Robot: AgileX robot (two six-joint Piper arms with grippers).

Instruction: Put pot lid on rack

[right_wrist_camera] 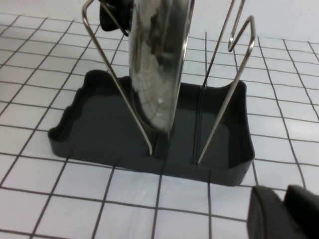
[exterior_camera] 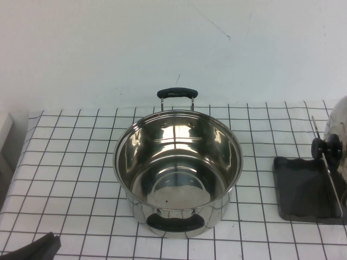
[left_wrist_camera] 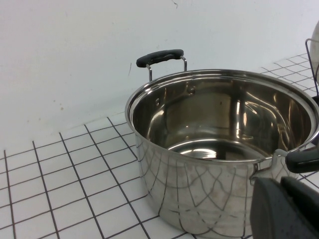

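Note:
The pot lid [exterior_camera: 339, 122], polished steel with a black knob [exterior_camera: 326, 147], stands on edge in the rack [exterior_camera: 300, 188] at the table's right side, leaning against the wire hoop. In the right wrist view the lid [right_wrist_camera: 155, 64] rests upright in the dark grey tray [right_wrist_camera: 94, 122] between the wire hoops [right_wrist_camera: 117, 79]. My right gripper [right_wrist_camera: 285, 200] is shut and empty, just in front of the rack and apart from it. My left gripper [exterior_camera: 51, 242] is at the front left corner, shut and empty; in the left wrist view it [left_wrist_camera: 281, 191] is well short of the pot.
A steel pot [exterior_camera: 178, 168] with two black handles stands open in the middle of the checked cloth, also seen in the left wrist view [left_wrist_camera: 199, 189]. A white wall runs behind the table. The rack is near the right edge.

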